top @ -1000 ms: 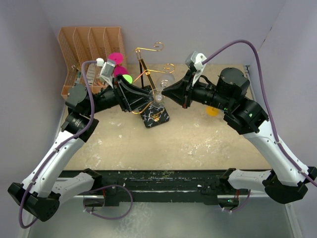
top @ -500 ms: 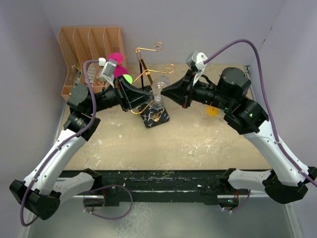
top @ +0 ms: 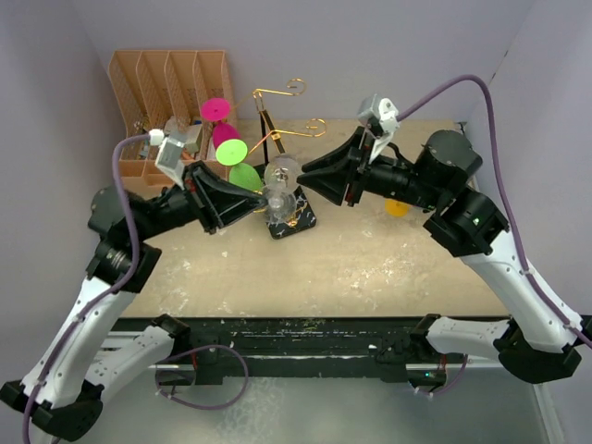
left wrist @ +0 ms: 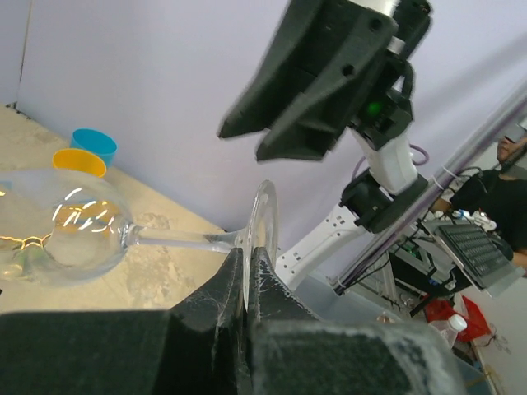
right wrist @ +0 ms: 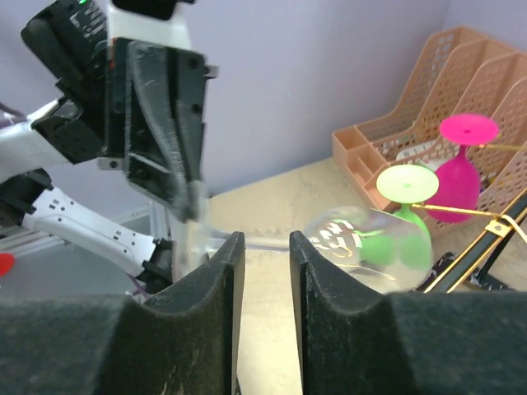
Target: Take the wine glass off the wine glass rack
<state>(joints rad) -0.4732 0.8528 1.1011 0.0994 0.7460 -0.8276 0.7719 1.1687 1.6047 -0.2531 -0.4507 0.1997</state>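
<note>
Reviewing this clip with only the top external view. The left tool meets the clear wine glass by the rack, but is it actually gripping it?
Observer: Yes. The left wrist view shows the left tool shut on the foot of the wine glass, which lies sideways.
Operator: And the right tool?
Observer: Its wrist view shows its fingers apart, holding nothing; the stem shows through the gap.
Operator: What's the orange thing half hidden on the right?
Observer: An orange cup, with a blue cup beside it, in the left wrist view.
</note>
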